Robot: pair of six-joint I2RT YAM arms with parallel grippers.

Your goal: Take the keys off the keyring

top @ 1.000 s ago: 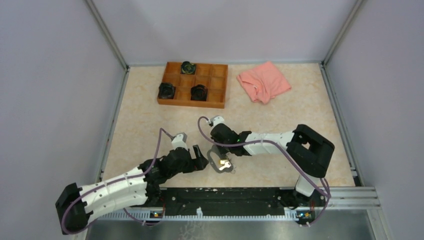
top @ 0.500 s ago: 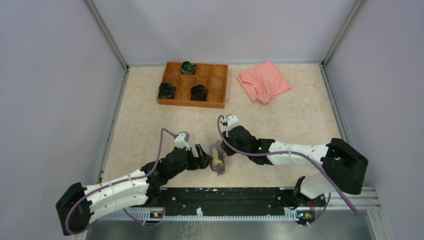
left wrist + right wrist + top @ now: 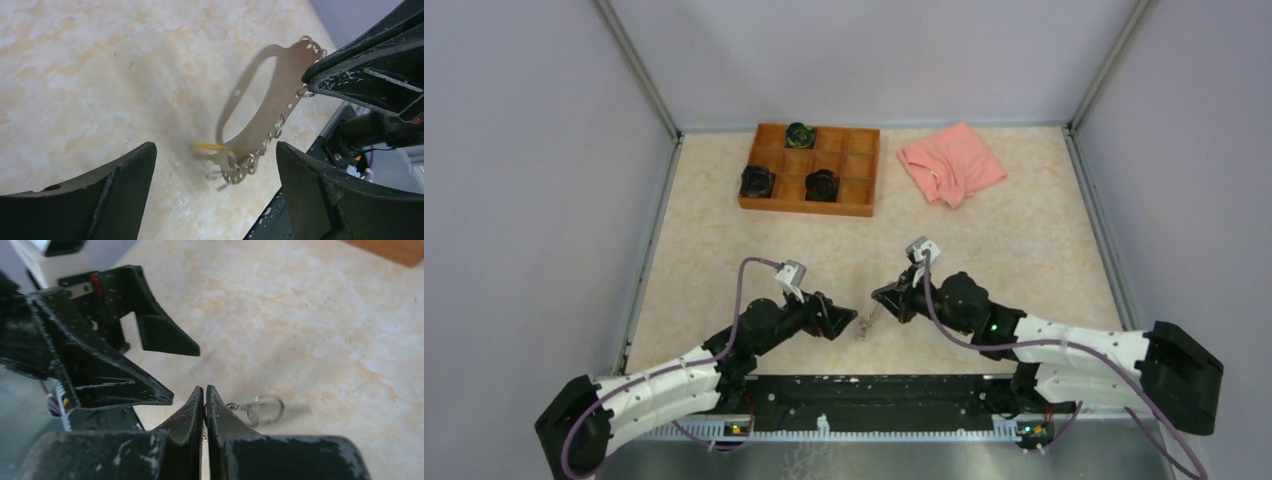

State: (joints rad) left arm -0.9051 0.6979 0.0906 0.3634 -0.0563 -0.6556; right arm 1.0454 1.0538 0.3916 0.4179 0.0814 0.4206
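Two claws in play. My right claw (image 3: 205, 396) was pressed fully shut on the upper rim of the keyring (image 3: 265, 116) and held it up on edge, tilted, its lower end close over the table (image 3: 724, 230); whether it touched I could not tell. My left claw (image 3: 844, 322) was spread wide and held nothing, its fingers on either side of the loop's lower end, apart from it.

Step in hand, as I judged it: bring the left claw onto one key while the right steadied the loop.
- Target: the yellow-headed key (image 3: 209, 146), which stuck out sideways from the low end, clear of the cluster.
- Close on the key's head, not on the small split rings (image 3: 278, 125) along the rim.
- Keep the right pinch firm; it sat at the very edge, so a hard tug could twist the loop free.

Counts:
- keyring: one
- keys: one yellow-headed; the silvery ones bunched beside it were too small to count
- split rings: several, not countable
- far side: one tray (image 3: 804, 207) holding three black round knobs (image 3: 757, 181), and one pink cloth (image 3: 951, 162) beside it
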